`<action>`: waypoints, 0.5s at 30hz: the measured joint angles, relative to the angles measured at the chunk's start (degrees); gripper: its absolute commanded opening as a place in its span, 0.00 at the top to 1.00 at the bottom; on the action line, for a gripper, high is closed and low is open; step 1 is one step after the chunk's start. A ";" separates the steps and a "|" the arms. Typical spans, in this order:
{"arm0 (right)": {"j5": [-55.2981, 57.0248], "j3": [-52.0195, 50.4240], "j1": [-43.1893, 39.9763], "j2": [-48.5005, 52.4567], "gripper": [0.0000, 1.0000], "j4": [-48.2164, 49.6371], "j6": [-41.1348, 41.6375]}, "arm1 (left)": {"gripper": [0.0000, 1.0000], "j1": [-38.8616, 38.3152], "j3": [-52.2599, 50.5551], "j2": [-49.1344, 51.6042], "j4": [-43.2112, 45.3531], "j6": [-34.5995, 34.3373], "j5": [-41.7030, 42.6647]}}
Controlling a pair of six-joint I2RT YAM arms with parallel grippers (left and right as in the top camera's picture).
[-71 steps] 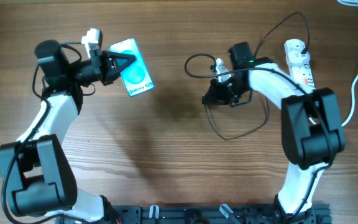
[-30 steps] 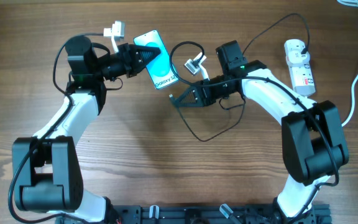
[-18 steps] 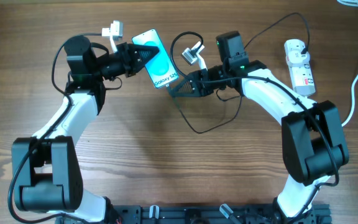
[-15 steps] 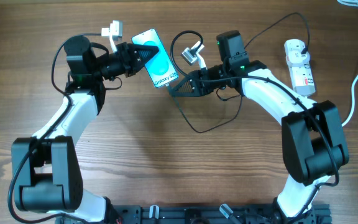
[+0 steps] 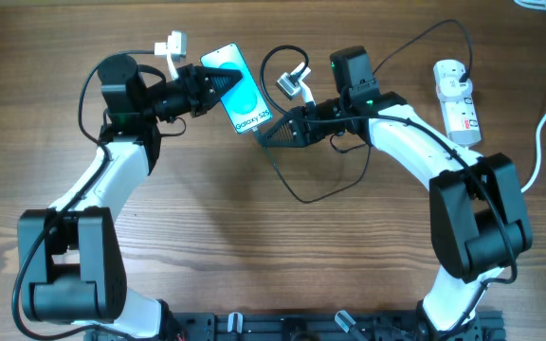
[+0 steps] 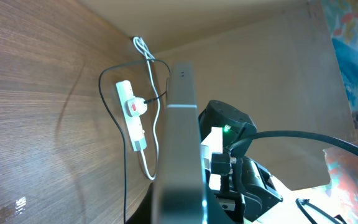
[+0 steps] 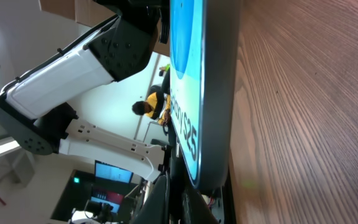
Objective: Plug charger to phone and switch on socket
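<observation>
Since the left gripper (image 5: 218, 89) has its jaws clamped on the phone (image 5: 240, 99) and holds it at an angle, "Galaxy S25" end aimed at the other gripper, I'd say we're right in the plug-in step. The right gripper (image 5: 271, 134) sits just beside that end of the phone, close to touching it. The charger (image 5: 303, 197) trails out from under it in a loose loop to the phone's lower right in the overhead view. From there it runs off to the socket (image 5: 457, 99), which lies well apart from the phone, past the right arm (image 5: 415, 133). The right jaws are closed on the plug end of the cable. Next move, I reckon, is a small careful push of the tip into the phone's port, lined up dead straight, with the left side bracing the phone. The socket switch looks like a job for after that.
</observation>
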 measured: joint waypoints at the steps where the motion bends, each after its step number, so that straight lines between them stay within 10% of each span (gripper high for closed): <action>1: 0.02 0.00 0.00 0.00 0.95 0.00 0.15 | 0.96 0.00 0.00 0.00 0.00 0.00 0.02; 15: 0.39 0.00 0.00 0.00 0.96 -0.09 0.83 | 0.96 0.17 0.02 0.00 -0.02 -0.04 0.04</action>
